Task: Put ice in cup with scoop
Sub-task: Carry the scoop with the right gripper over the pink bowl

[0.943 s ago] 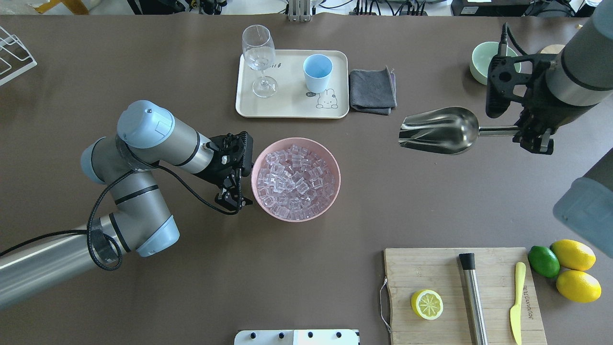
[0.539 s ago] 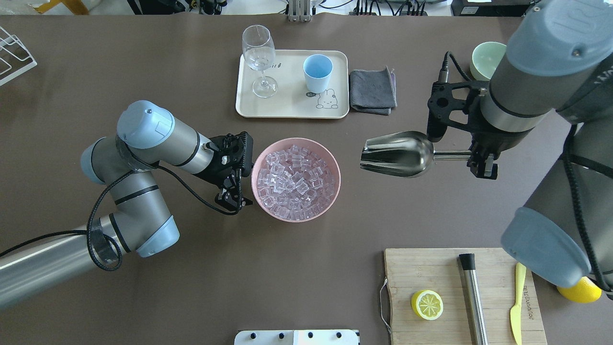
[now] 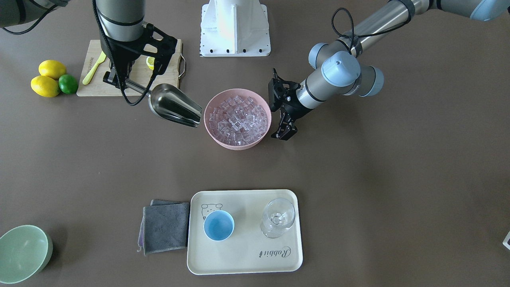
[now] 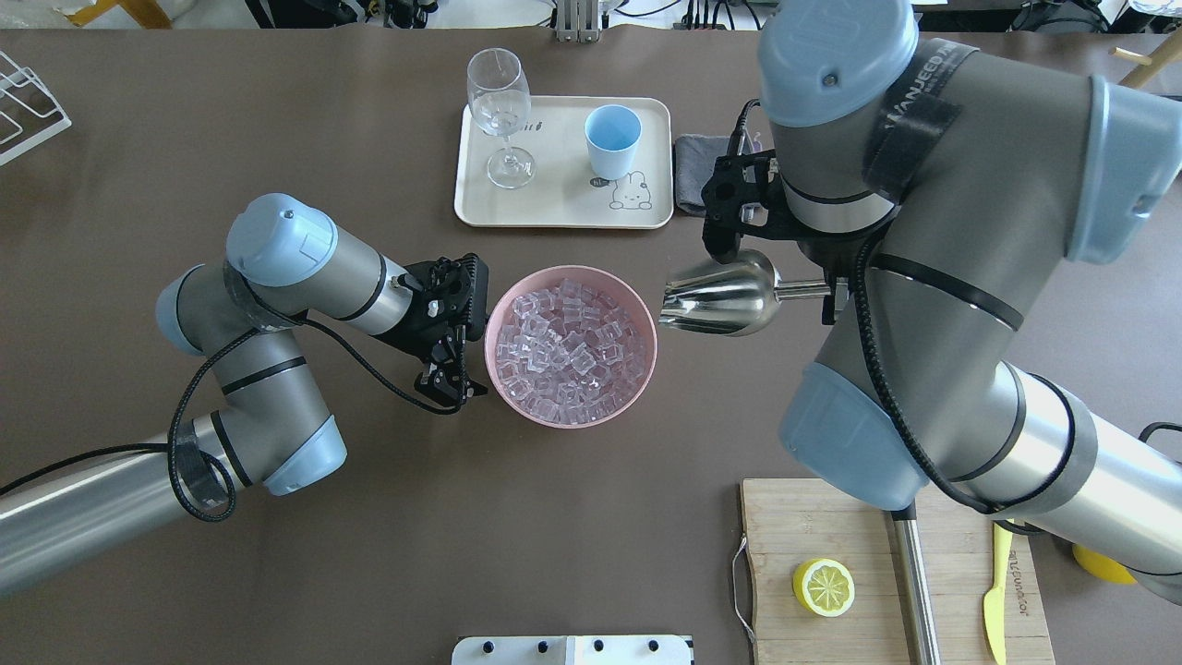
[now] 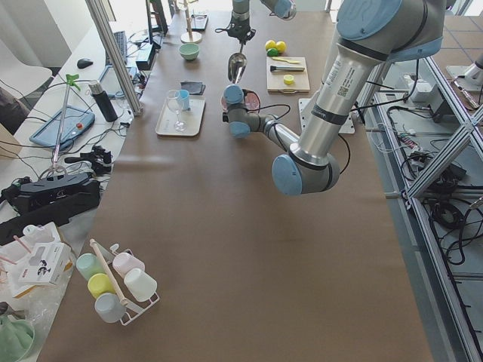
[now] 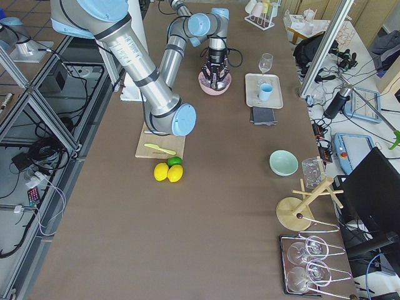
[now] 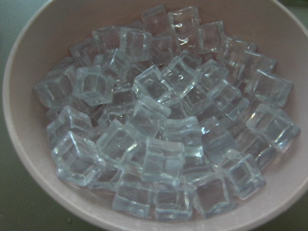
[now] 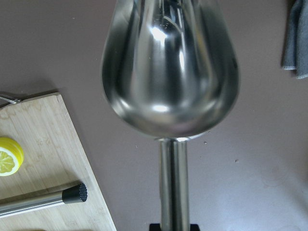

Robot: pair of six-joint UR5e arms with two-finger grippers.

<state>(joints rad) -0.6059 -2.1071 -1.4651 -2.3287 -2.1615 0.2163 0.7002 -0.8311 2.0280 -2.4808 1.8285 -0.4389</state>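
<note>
The ice (image 4: 571, 344) is a heap of clear cubes in a pink bowl (image 4: 499, 314) at mid-table, and it fills the left wrist view (image 7: 163, 120). The light-blue cup (image 4: 611, 139) stands upright on the cream tray (image 4: 563, 208) behind the bowl, seen also from the front (image 3: 218, 225). My right gripper (image 4: 834, 294) is shut on the handle of the silver scoop (image 4: 720, 296). The scoop is empty (image 8: 168, 72), with its mouth tilted down just outside the bowl's right rim (image 3: 175, 105). My left gripper (image 4: 450, 383) is open and empty beside the bowl's left rim.
A wine glass (image 4: 500, 111) shares the tray, and a grey cloth (image 3: 165, 227) lies beside it. The cutting board (image 4: 831, 526) holds a lemon half (image 4: 823, 586), a steel cylinder (image 4: 914, 591) and a yellow knife (image 4: 995, 600). A green bowl (image 3: 22, 253) stands at the far right corner.
My right arm has swung left with the scoop, from the table's right side to the bowl's right rim. The left arm has not moved.
</note>
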